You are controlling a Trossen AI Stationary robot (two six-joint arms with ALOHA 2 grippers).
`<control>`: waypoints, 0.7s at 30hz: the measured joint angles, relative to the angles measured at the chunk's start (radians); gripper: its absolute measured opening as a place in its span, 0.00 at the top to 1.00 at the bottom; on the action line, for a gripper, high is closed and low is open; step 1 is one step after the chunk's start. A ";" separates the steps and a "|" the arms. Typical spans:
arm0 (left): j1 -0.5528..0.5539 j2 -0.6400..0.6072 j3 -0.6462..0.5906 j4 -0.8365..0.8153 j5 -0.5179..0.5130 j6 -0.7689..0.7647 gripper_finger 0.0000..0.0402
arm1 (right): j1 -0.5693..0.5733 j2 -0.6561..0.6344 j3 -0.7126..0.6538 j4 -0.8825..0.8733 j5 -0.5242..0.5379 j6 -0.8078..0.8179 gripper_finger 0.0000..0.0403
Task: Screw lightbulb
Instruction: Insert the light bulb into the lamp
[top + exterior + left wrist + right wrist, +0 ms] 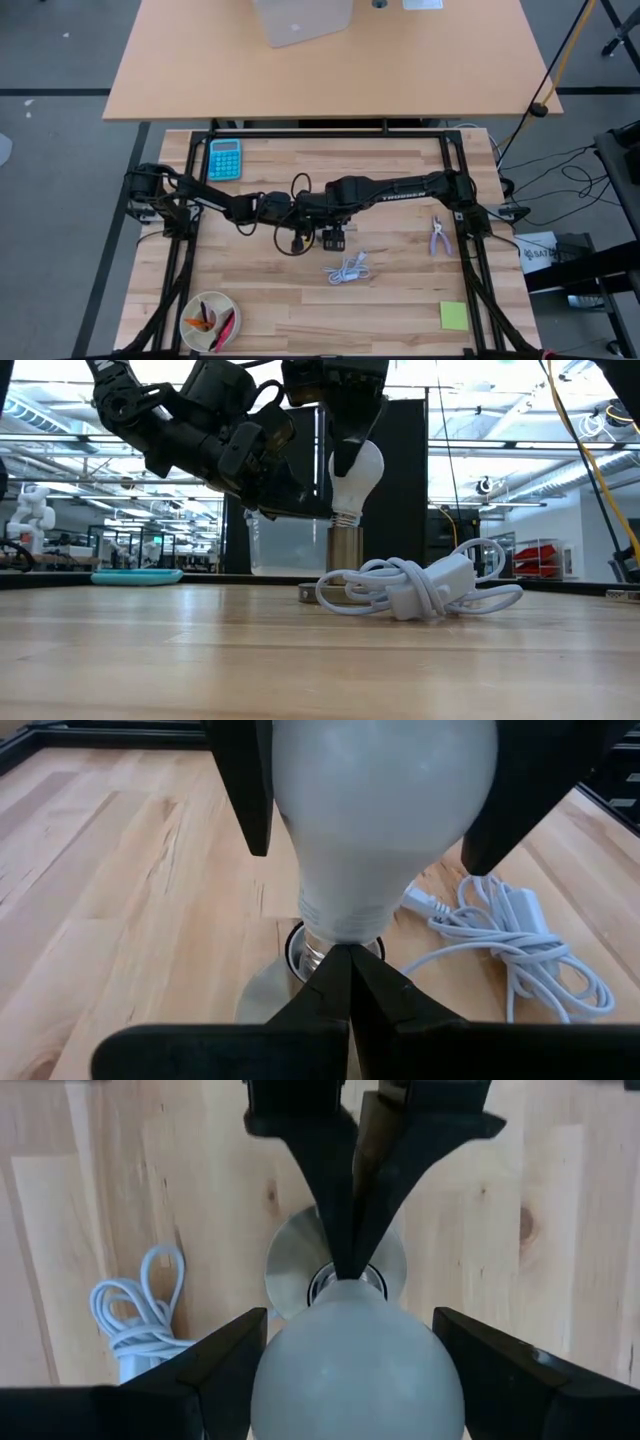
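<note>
Readable text, as we find it:

1. "TROSSEN", in pale capitals, on the forearm of the right arm, just left of the pliers in the high view.
2. A white label off the table's right edge, right of the pliers, bears print beginning "SAT"; we cannot read the rest.
3. The keys of the calculator are too small for us to read.

White frosted pear-shaped lightbulb gripped in right pincer, upright over metal socket, behind coiled white cable on wooden bench.
</note>
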 joint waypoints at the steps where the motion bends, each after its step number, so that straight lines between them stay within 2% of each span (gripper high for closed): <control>1: 0.000 0.000 0.001 -0.002 0.000 0.001 1.00 | 0.000 0.000 0.000 0.000 0.000 0.007 0.34; 21: 0.002 0.000 0.001 -0.045 0.000 0.001 1.00 | -0.002 0.036 0.001 0.014 -0.005 0.029 0.34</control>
